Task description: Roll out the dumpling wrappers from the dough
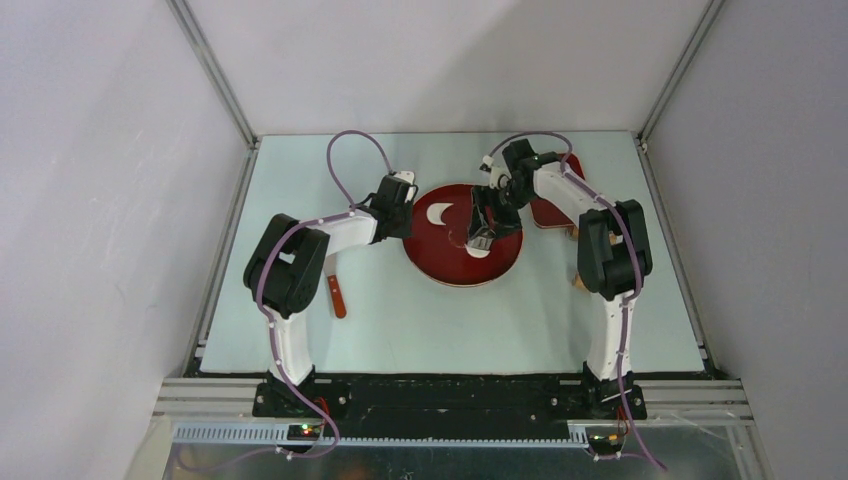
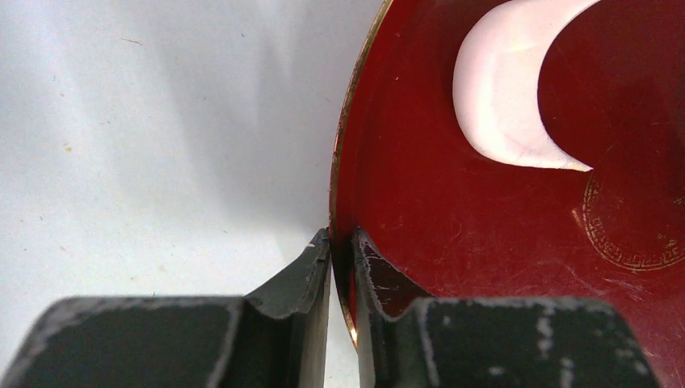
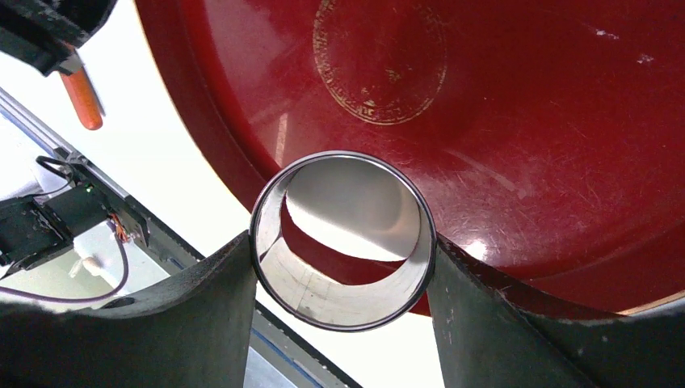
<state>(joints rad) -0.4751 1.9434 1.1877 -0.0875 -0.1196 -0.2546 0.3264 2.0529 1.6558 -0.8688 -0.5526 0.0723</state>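
A red plate [image 1: 445,262] lies in the middle of the table. On its left part rests a white crescent scrap of dough [image 1: 438,213], which shows at the upper right of the left wrist view [image 2: 501,97]. My left gripper [image 2: 342,242] is shut on the plate's left rim [image 2: 335,178]. My right gripper [image 3: 343,242] is shut on a shiny metal ring cutter [image 3: 323,299] and hangs over the plate's right half. Through the ring shows a white piece of dough [image 3: 355,214] on the plate, likely a wrapper; its full outline is hidden.
A second red plate [image 1: 556,205] lies at the back right, partly under the right arm. A tool with a reddish handle [image 1: 337,297] rests on the table beside the left arm, also visible as an orange handle [image 3: 83,97]. Grey walls enclose the table.
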